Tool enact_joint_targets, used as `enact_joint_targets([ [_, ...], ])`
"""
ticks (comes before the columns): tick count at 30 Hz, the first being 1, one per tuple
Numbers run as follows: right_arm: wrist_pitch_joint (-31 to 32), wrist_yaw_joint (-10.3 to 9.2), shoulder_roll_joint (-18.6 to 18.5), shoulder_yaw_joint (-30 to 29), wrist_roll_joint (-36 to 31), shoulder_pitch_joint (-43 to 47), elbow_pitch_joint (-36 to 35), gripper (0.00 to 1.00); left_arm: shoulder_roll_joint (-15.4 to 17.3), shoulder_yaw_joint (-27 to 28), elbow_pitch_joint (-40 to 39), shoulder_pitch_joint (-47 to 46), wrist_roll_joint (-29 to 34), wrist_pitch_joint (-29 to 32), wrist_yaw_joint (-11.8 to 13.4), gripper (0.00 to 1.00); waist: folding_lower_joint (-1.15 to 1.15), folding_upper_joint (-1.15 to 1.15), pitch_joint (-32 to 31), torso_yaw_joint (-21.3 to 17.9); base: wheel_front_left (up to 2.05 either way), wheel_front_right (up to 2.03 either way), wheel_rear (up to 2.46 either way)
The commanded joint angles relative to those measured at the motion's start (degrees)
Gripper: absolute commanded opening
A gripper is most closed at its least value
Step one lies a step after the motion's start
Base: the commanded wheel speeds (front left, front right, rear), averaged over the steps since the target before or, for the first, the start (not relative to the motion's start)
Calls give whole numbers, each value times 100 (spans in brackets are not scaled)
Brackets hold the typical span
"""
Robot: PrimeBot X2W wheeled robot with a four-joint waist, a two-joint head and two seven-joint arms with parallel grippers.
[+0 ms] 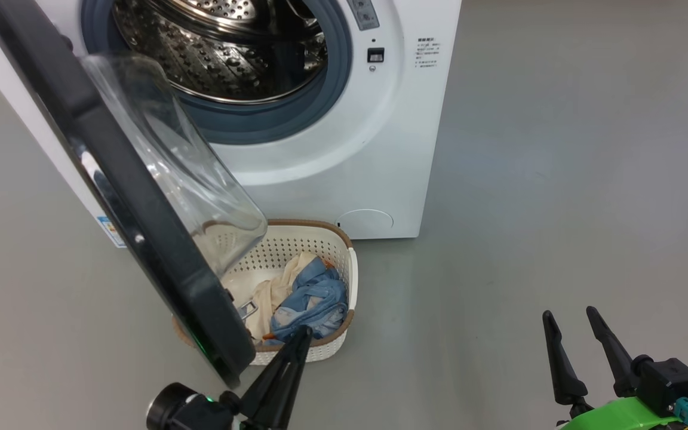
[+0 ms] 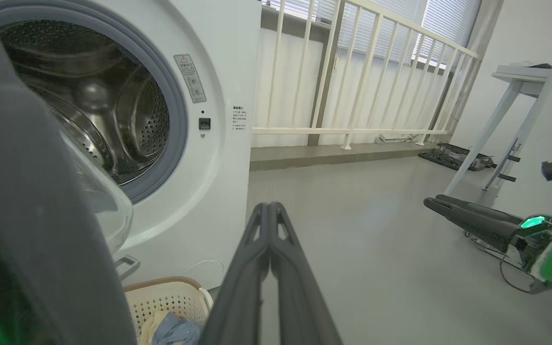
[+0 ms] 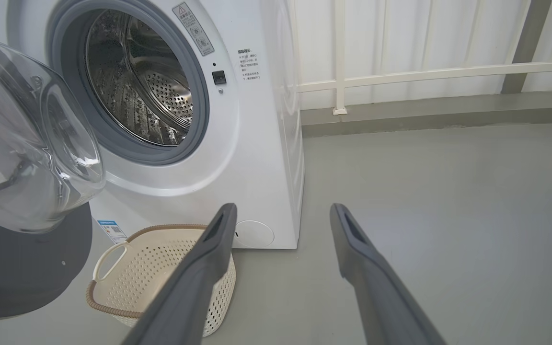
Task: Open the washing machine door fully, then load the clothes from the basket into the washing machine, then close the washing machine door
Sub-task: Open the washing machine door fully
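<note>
Your left gripper [image 1: 303,332] has its jaws pressed together with nothing between them. In the head view the tips sit at the near rim of the small cream-white perforated plastic basket [image 1: 353,269], just beside the lower edge of the large round glossy black door with its bulging clear glass bowl [image 1: 141,239]. Whether they touch that edge I cannot tell.

The door stands only partly swung out and hangs over the left side of the basket, so the first step looks unfinished. If you push it wider with closed tips, they may skid off the glossy rim. If you reach for the bundle of light blue denim-like and cream-beige cloth [image 1: 311,298] in the basket now, the forearm may bump the door, or the light basket may slide on the floor.

Your right gripper [image 1: 570,316] waits well apart over the grey floor, jaws spread and empty.

The steel perforated drum [image 1: 218,60] of the large white front-loading washing machine [image 1: 380,149] is empty. A loosely pinched cloth could snag on the grey-blue rubber ring [image 1: 296,116].
</note>
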Motion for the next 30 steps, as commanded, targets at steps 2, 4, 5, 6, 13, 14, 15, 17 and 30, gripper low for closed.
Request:
enact_joint_targets([
  [2, -70, 17, -27, 181, 34, -212, -131, 100, -45, 281, 0, -207, -55, -29, -18, 0, 0, 0, 56, -44, 0, 0, 0],
  [4, -70, 17, -29, 184, 49, -219, -132, 100, -66, 347, 98, -271, -66, -29, -18, 0, 0, 0, 84, -63, 0, 0, 0],
  [5, -70, 17, -29, 182, 57, -223, -131, 100, -80, 385, 143, -305, -79, -29, -18, 0, 0, 0, 98, -72, 0, 0, 0],
  [6, -70, 17, -30, 184, 63, -228, -132, 100, -92, 421, 188, -340, -89, -29, -18, 0, 0, 0, 111, -84, 0, 0, 0],
  [13, -70, 17, -44, 198, 120, -269, -122, 100, -163, 635, 369, -530, -119, -29, -18, 0, 0, 0, 187, -149, 0, 0, 0],
  [14, -70, 17, -45, 196, 126, -273, -119, 100, -171, 654, 385, -549, -121, -29, -18, 0, 0, 0, 197, -153, 0, 0, 0],
  [15, -70, 17, -45, 195, 132, -278, -116, 100, -177, 673, 402, -564, -118, -29, -18, 0, 0, 0, 205, -154, 0, 0, 0],
  [17, -70, 17, -45, 195, 140, -286, -106, 100, -190, 736, 440, -581, -116, -29, -18, 0, 0, 0, 220, -152, 0, 0, 0],
  [30, -70, 17, -38, 242, 184, -307, -48, 100, -269, 1141, 556, -467, -62, -29, -18, 0, 0, 0, 221, 80, 0, 0, 0],
])
